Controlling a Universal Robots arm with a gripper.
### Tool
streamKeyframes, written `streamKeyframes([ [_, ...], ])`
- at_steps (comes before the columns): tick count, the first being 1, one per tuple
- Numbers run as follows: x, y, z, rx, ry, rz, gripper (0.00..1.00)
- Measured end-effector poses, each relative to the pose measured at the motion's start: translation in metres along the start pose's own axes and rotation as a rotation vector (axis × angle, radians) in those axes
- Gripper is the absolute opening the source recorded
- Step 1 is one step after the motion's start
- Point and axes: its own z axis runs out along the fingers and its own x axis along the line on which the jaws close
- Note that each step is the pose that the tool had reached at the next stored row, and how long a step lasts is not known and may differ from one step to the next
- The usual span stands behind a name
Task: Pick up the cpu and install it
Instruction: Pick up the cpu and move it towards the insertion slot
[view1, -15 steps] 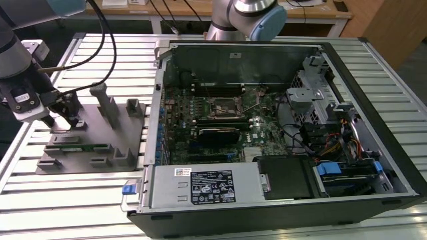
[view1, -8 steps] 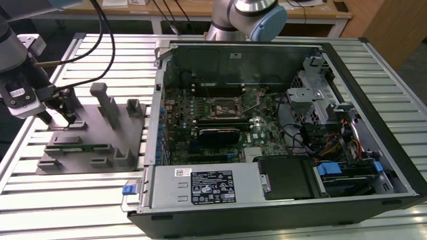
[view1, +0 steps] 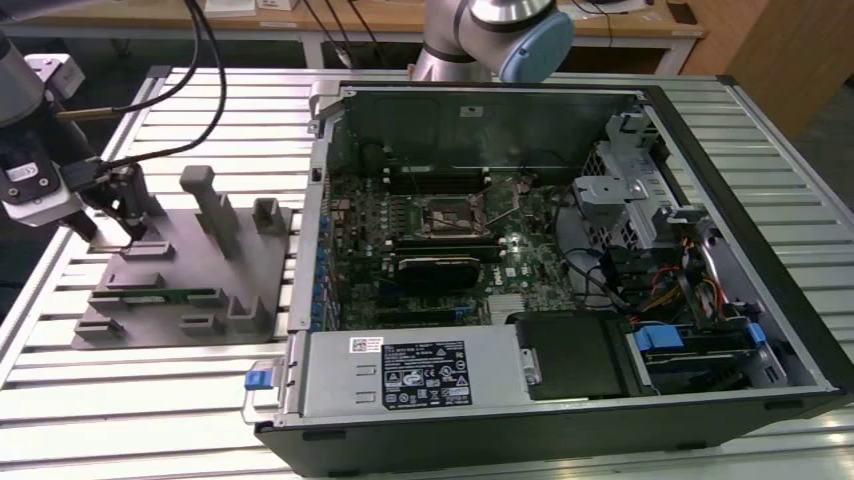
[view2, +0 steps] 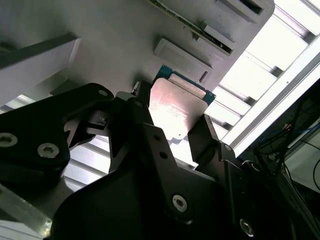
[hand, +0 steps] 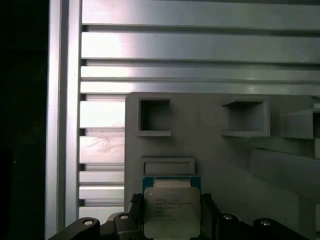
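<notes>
Since the cpu (hand: 171, 212) sits pinched by two opposite edges between my fingers (view2: 202, 137), silvery top showing in both wrist views, I judge the pick-up step to be in hand; my claw (view1: 130, 222) is closed to the chip's width, low over the grey tray (view1: 174, 305); whether the chip has cleared the tray I cannot tell; the socket (view1: 445, 213) lies well apart inside the open case (view1: 747, 210), so installing calls for a level chip and an unslipping grip.

Grey moulded tray (view1: 158, 268) with posts and pockets on slatted aluminium table (view1: 134, 400), at the exterior view's left, with a green memory stick (view1: 163, 296) lying in it. Just beside it, an open desktop case (view1: 561, 440) holding motherboard (view1: 400, 180), processor socket (view1: 445, 213) and power supply (view1: 407, 375).
</notes>
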Motion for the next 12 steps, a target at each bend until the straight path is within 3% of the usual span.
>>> streamKeyframes([
  [12,-0.0010,0.0008,-0.0255,-0.0001,0.0000,0.000,0.54],
])
